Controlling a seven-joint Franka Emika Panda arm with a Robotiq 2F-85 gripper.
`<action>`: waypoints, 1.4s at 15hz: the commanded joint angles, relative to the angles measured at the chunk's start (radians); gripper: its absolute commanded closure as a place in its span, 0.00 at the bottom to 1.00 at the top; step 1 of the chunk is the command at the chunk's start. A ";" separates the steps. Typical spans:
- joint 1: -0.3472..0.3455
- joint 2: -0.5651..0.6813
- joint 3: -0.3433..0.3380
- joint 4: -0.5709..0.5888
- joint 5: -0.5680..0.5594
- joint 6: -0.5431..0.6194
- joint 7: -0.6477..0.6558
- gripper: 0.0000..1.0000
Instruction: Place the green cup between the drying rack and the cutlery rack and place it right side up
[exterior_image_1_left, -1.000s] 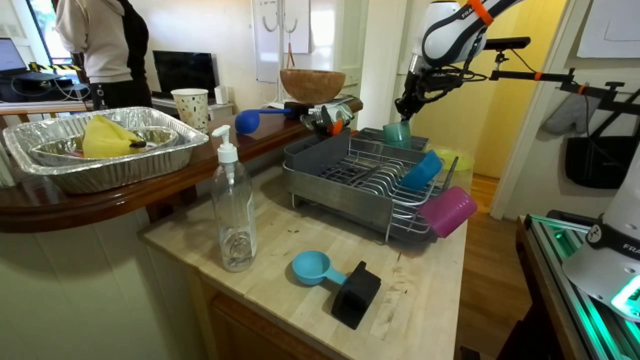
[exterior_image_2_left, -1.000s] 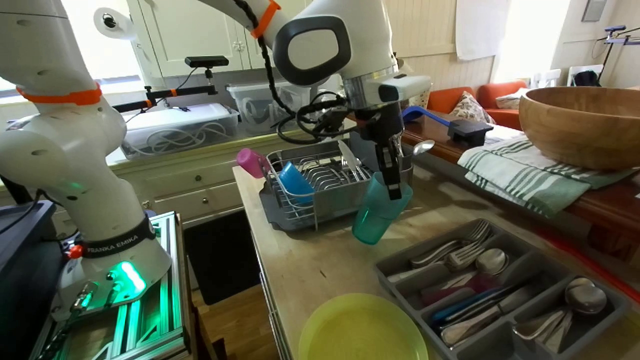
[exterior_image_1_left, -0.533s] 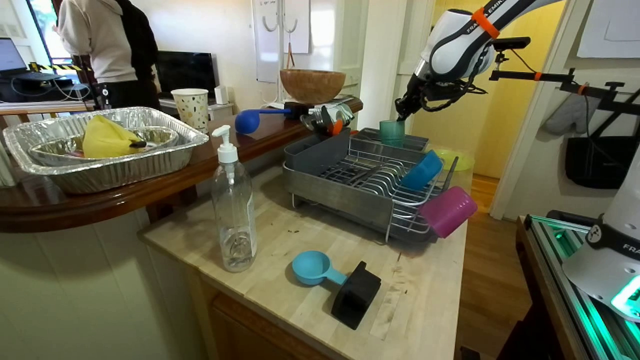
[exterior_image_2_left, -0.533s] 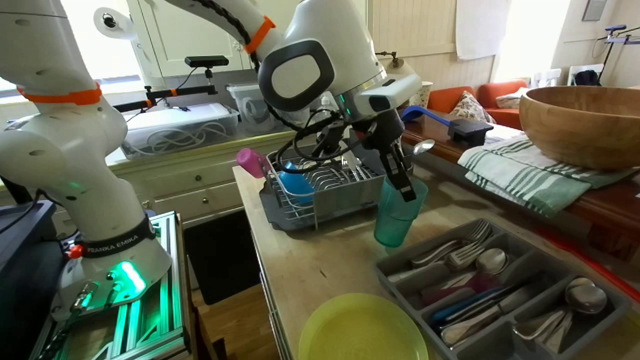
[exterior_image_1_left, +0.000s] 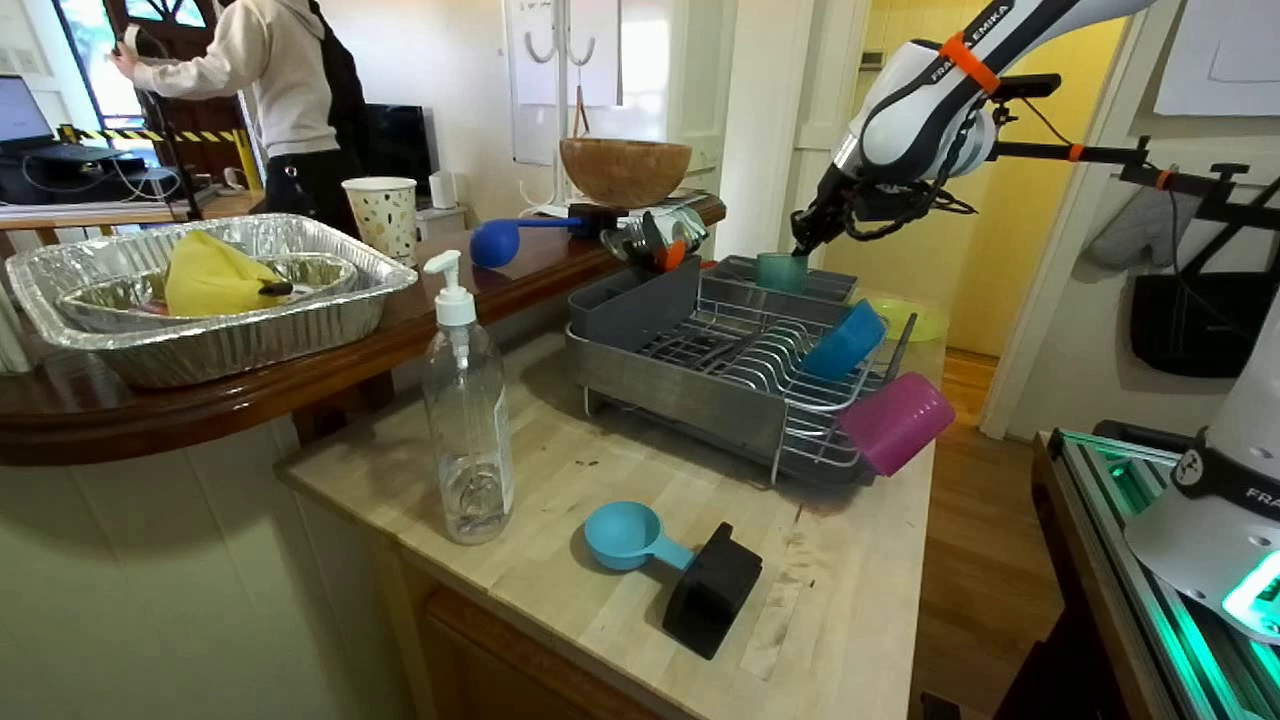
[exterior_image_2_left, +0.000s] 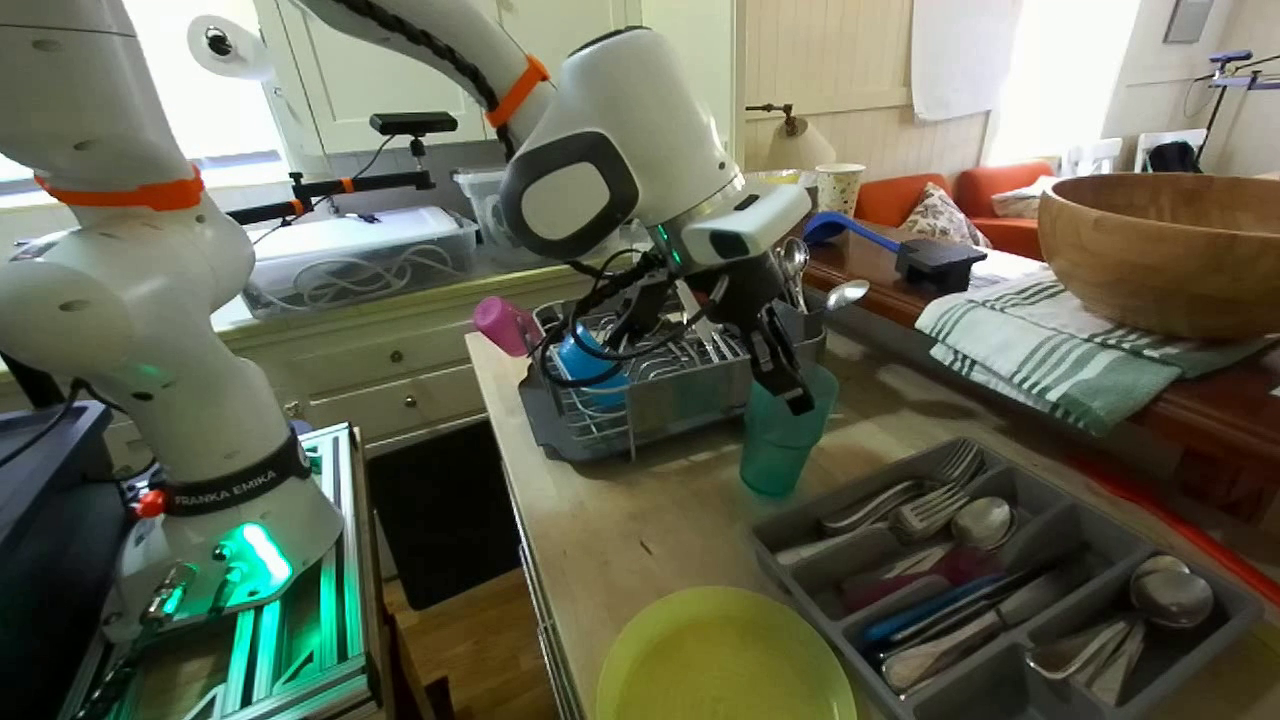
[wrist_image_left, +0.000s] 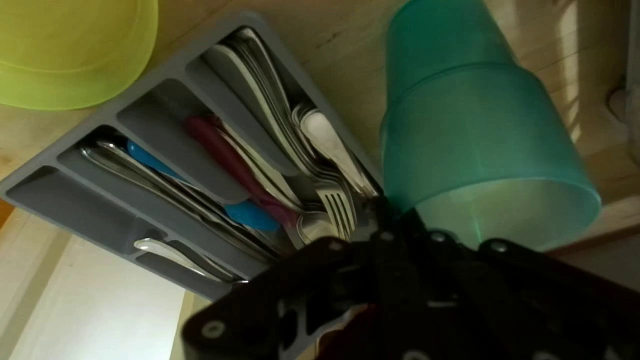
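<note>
- I find the green cup (exterior_image_2_left: 785, 445) between the drying rack (exterior_image_2_left: 685, 400) and the cutlery rack (wrist_image_left: 112, 197), mouth up and slightly tilted; I cannot tell whether its base touches the counter (exterior_image_2_left: 620, 530).
- My gripper (exterior_image_2_left: 797, 398) is closed on the cup's wall at the rim.
- Cutlery rack: forks (wrist_image_left: 327, 186) in the compartment nearest the cup, a maroon handle (wrist_image_left: 220, 152) in the next, a blue handle (wrist_image_left: 252, 216) beyond, spoons (exterior_image_2_left: 1175, 600) in an end compartment.
- Drying rack: a blue cup (exterior_image_1_left: 845, 343) leans inside, at the end by the counter's robot-side edge; a magenta cup (exterior_image_1_left: 897, 423) slants outward there; a grey caddy (exterior_image_1_left: 630, 315) stands along the side by the raised ledge (exterior_image_1_left: 550, 256).
- In an exterior view, the drying rack hides the green cup's lower part; the wrist view looks into its mouth.
- An exterior view adds, near the counter's end edge, a pump bottle (exterior_image_1_left: 470, 430) part-filled with clear liquid and a blue scoop (exterior_image_1_left: 625, 535); on the ledge, a foil pan (exterior_image_1_left: 250, 345) holds a yellow item (exterior_image_1_left: 215, 275).
- Bare wood runs along the robot-side edge from drying rack to yellow plate (exterior_image_2_left: 728, 660), which lies just beside the cutlery rack.
</note>
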 joint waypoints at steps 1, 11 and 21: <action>-0.004 -0.012 0.014 -0.030 0.068 0.037 -0.052 0.70; -0.003 -0.082 0.031 -0.029 0.164 -0.017 -0.112 0.03; -0.027 -0.231 -0.009 0.029 -0.006 -0.466 -0.059 0.00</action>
